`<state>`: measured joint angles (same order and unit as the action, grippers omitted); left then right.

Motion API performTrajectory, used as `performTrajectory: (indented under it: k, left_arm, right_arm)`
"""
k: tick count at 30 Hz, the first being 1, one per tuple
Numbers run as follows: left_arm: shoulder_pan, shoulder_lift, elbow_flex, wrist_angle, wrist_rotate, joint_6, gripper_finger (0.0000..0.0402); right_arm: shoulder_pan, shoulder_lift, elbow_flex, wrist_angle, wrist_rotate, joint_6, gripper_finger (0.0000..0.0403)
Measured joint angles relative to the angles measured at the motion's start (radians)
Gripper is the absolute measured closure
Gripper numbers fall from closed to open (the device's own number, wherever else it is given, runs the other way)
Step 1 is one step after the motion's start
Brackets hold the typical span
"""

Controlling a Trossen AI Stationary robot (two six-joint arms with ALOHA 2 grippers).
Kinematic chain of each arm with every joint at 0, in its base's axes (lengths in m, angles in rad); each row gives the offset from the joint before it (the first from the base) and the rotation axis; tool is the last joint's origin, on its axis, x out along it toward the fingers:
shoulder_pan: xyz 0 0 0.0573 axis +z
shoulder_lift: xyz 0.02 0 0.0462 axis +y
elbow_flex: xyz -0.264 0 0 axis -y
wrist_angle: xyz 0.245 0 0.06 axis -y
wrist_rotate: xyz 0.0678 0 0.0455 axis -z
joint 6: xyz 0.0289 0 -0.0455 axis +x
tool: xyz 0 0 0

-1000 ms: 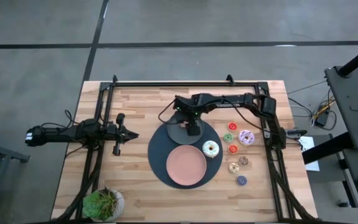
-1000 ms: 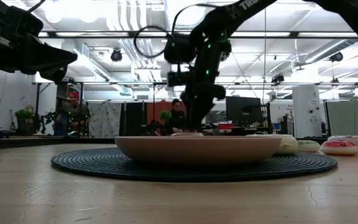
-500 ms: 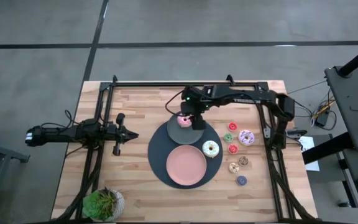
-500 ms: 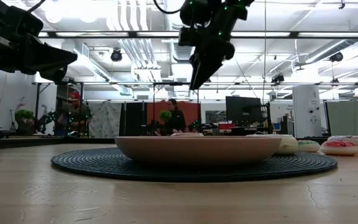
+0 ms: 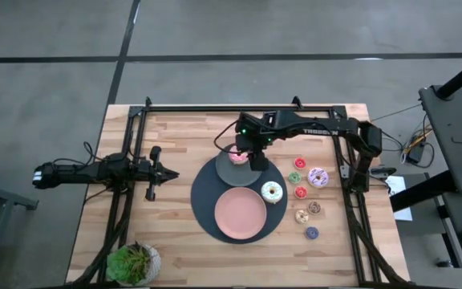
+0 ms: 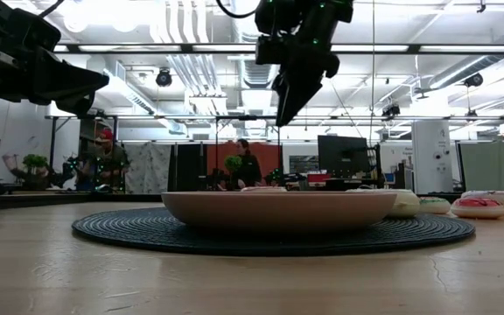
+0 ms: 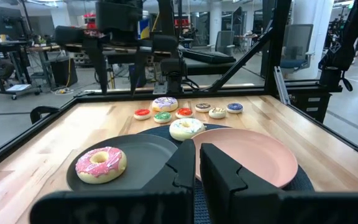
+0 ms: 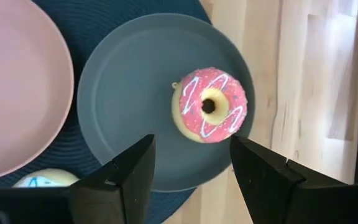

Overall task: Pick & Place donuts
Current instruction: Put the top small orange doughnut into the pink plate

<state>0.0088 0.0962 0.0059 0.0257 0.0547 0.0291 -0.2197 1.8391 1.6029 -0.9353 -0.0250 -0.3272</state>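
A pink-frosted donut [image 8: 209,106] is seen lying on a grey plate [image 8: 129,99] at the far edge of a dark round mat [image 5: 207,210] on a wooden bench [image 5: 175,136]. The right gripper [image 8: 191,162] is held above the plate, jaws parted and empty. A pink plate [image 5: 241,213] is set on the mat nearer the front, with a white-frosted donut [image 5: 272,192] just beside it. A lilac donut [image 5: 318,177] and several small donuts [image 5: 300,193] are laid to the right of the mat. The left gripper [image 7: 196,168] is kept at the bench's left side, jaws closed on nothing.
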Motion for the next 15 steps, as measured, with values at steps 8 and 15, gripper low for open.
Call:
performTrajectory:
  k: [8,15]
  left_arm:
    - [0.000,0.000,0.000,0.000,0.000,0.000,0.0402]
    - [0.000,0.000,0.000,0.000,0.000,0.000,0.0402]
  right_arm:
    - [0.020,-0.058,-0.076,0.001,-0.002,0.044,0.0202]
    - [0.033,-0.201,-0.250,0.100,-0.002,0.039,0.0202]
